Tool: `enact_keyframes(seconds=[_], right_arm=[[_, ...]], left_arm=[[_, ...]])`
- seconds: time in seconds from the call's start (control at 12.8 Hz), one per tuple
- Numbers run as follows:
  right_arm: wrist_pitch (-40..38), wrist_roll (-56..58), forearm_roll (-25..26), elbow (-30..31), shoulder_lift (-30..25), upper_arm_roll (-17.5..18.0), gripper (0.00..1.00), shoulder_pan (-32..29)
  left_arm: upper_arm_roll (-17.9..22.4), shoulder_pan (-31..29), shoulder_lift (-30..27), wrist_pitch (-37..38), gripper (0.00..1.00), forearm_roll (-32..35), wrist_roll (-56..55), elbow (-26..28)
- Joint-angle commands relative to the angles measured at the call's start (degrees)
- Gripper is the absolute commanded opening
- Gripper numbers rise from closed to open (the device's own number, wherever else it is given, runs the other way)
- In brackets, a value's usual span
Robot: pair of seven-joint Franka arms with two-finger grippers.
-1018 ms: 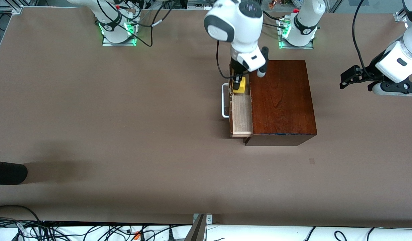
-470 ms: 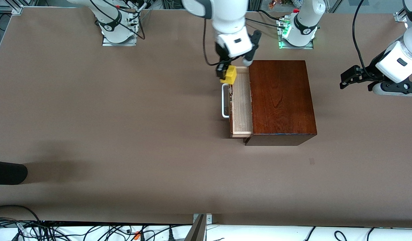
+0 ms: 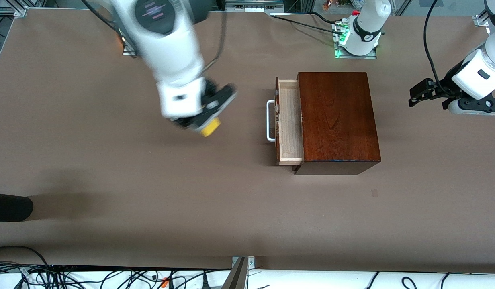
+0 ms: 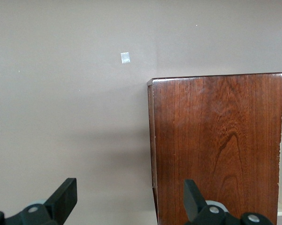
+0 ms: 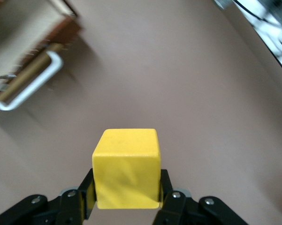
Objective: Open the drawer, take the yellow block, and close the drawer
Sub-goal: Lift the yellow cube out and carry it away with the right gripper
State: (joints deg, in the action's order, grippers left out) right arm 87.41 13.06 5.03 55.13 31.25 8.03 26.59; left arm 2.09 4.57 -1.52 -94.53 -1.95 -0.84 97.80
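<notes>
Your right gripper (image 3: pixel 205 126) clamps the block (image 3: pixel 210 127) over the table (image 3: pixel 111 160), at nine o'clock from the open drawer (image 3: pixel 289 120). Your left gripper (image 3: pixel 418 94) waits, spread wide.

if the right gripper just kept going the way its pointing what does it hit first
Probably bare table. The right gripper, shut on the yellow block, points down at open tabletop toward the right arm's end, with the drawer and its handle off to one side. Height is unclear.

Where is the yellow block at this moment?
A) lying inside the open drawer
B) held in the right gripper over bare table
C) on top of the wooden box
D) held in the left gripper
B: the right gripper is shut on the yellow block above bare table, clear of the open drawer.
</notes>
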Motion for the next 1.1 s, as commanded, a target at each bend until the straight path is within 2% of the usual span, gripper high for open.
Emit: enact_keyframes(seconds=[0.0,0.08,0.23,0.31,0.47,0.7,1.02], right_arm=[[-2.85,-0.93,-2.65,1.56,-1.10,-0.12,0.15,-5.64],[-3.64,-0.84,-3.27,3.65,-1.97,-1.43,0.15,-7.06],[-0.95,-1.37,-6.15,12.76,-5.22,-6.08,0.15,-7.86],[2.47,-1.28,-7.04,18.47,-6.71,-8.97,0.15,-8.21],[9.94,-1.72,-7.14,29.02,-9.09,-11.54,0.15,-8.65],[17.76,-2.69,-7.23,38.27,-8.84,-11.90,0.15,-11.28],[27.35,-5.58,-8.02,46.38,-5.42,-11.90,0.15,-13.58]], left_arm=[[0.20,0.27,0.03,0.67,1.00,1.16,0.05,-0.59],[0.20,0.27,0.03,0.67,1.00,1.16,0.05,-0.59],[0.20,0.27,0.03,0.67,1.00,1.16,0.05,-0.59],[0.20,0.27,0.03,0.67,1.00,1.16,0.05,-0.59],[0.20,0.27,0.20,0.67,1.00,0.98,0.22,-0.68],[-0.41,1.31,1.96,6.62,1.00,0.28,1.01,-3.04],[-8.92,4.48,6.26,6.99,1.00,0.19,5.05,-5.15]])
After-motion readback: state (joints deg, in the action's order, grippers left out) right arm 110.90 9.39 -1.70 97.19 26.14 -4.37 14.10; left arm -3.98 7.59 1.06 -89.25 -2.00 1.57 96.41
